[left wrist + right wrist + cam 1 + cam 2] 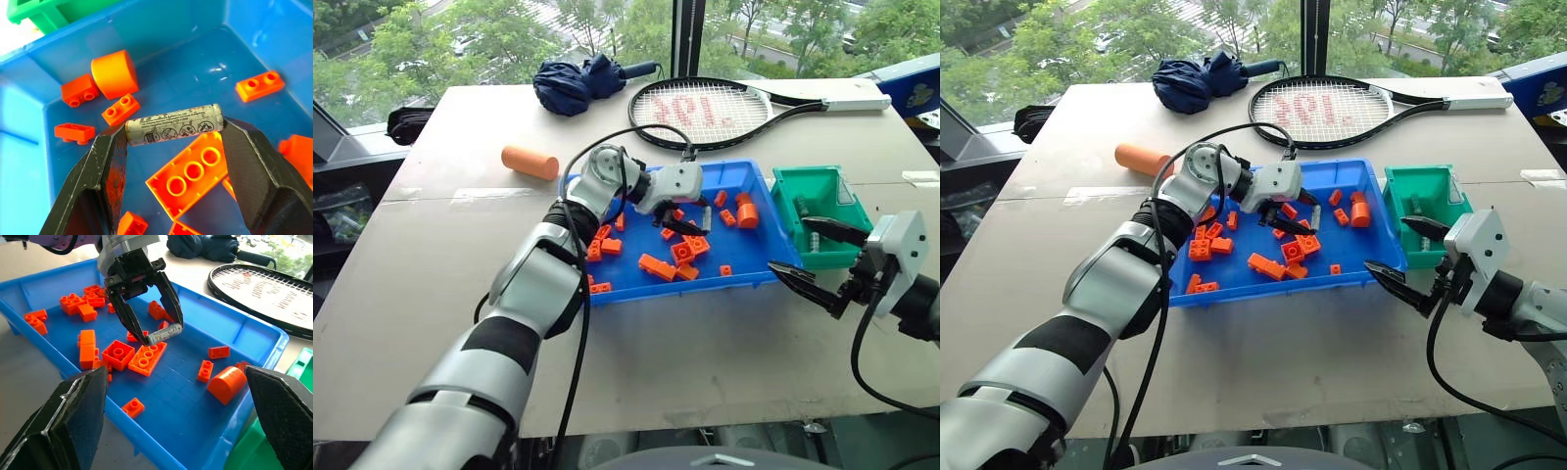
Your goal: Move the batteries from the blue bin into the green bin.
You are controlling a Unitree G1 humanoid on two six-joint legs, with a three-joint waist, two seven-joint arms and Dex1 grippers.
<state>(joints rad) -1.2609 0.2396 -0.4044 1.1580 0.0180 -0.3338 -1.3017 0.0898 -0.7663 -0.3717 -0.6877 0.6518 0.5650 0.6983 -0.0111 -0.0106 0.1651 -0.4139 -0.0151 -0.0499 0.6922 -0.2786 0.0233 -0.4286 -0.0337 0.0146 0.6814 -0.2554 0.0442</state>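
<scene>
The blue bin point(685, 287) lies mid-table and holds scattered orange bricks point(658, 265). My left gripper point(164, 334) reaches into the bin's middle. It is shut on a silver-grey battery point(174, 125), gripped end to end between the two fingertips just over an orange brick. The green bin point(803, 176) stands against the blue bin's right end, with grey batteries point(800, 206) inside. My right gripper point(793, 247) is open and holds nothing. It hovers at the blue bin's near right corner, next to the green bin.
A tennis racket point(715, 110) and a folded navy umbrella point(573, 83) lie behind the bins. A long orange cylinder point(530, 162) rests on the table left of the blue bin. A short orange cylinder point(747, 213) sits in the blue bin's right end.
</scene>
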